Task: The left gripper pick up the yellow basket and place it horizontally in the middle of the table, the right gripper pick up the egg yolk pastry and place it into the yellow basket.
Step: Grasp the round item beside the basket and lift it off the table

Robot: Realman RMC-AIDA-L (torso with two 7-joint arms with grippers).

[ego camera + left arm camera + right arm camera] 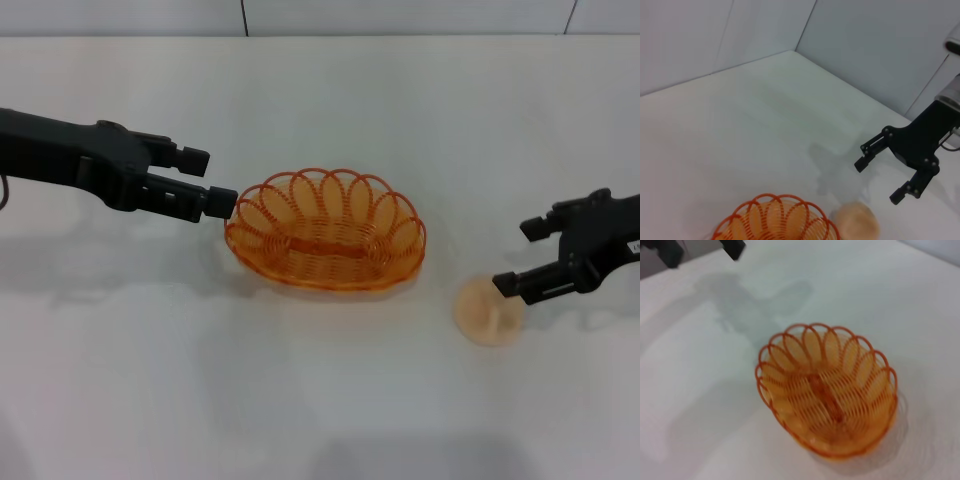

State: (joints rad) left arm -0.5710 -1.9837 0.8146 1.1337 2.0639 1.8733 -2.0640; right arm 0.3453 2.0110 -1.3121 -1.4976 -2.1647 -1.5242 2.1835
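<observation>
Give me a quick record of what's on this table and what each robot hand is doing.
table: white, plain
basket: orange-yellow wire, upright near the middle, nothing inside
pastry: pale round bun on the table, to the basket's right
left hand: open, at the basket's left rim, not gripping it
right hand: open, just above and beside the pastry, holding nothing

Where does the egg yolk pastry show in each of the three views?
Head view: egg yolk pastry at lower right, just below the open right gripper.
Left wrist view: at the bottom edge, beside the basket rim.
Right wrist view: not in it.
Shared landmark: the yellow basket, in all three views.
</observation>
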